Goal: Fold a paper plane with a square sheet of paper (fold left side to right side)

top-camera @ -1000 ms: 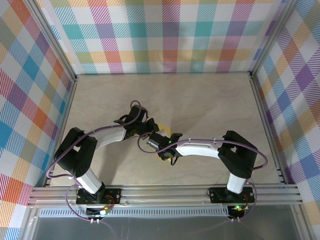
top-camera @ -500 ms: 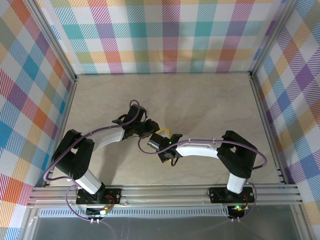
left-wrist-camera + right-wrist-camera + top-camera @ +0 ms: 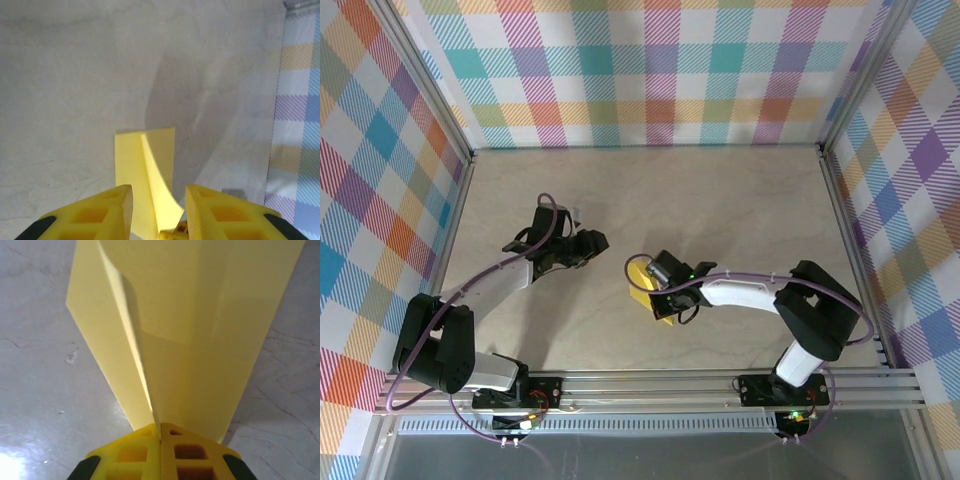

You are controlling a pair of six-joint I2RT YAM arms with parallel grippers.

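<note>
Right claw (image 3: 160, 429) pinched shut on creased yellow paper (image 3: 210, 315) fanning out ahead of it; left claw (image 3: 159, 194) narrowly parted, clear of it.

**Setting:** robotics lab test cell (a staged enclosure, not a lived-in room).

**Evidence:**
- Two jointed arms, the left arm (image 3: 492, 286) and the right arm (image 3: 742, 293), are bolted side by side to an aluminium rail (image 3: 650, 385) at the near edge.
- The tabletop (image 3: 720, 200) is pale and marble-patterned.
- A pastel plaid backdrop (image 3: 650, 70) closes off three sides, framed by aluminium extrusion posts (image 3: 425, 82).
- Purple cables (image 3: 548, 201) loop along each arm.
- A small green indicator light (image 3: 798, 415) glows at the right arm's base.
</note>
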